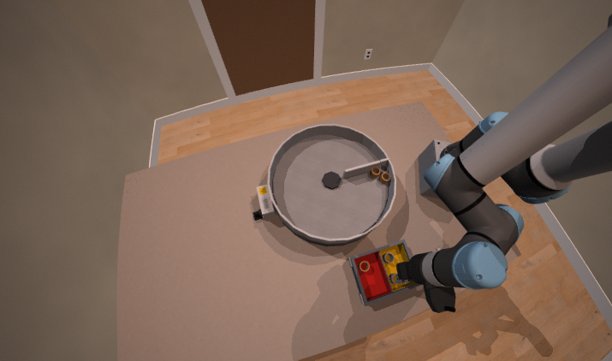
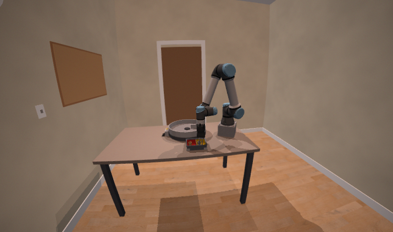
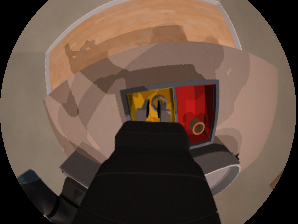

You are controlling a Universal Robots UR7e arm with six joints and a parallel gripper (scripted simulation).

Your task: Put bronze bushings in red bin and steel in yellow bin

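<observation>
My gripper point(image 1: 401, 272) point(image 2: 200, 137) point(image 3: 153, 105) points down over the yellow bin point(image 1: 400, 250) point(image 3: 135, 98), fingers partly apart, with yellow showing between them and no bushing held. One steel bushing point(image 1: 394, 278) lies in the yellow bin close by the fingertips; another steel bushing point(image 1: 389, 257) lies nearer the turntable. A bronze bushing point(image 1: 367, 266) point(image 3: 198, 128) is in the red bin point(image 1: 373, 287) point(image 3: 188, 100). On the turntable point(image 1: 317, 206), two bronze bushings point(image 1: 375, 172) point(image 1: 385, 177) sit beside the white bar near the rim. A dark spot behind them is unclear.
The turntable's raised wall point(image 1: 274, 202) point(image 2: 178, 133) stands just behind the bins. A white bar point(image 1: 364, 168) crosses from near the hub to the wall. A small white box point(image 1: 265, 199) is on the wall's left side. The robot's base block point(image 2: 227, 130) stands to the right.
</observation>
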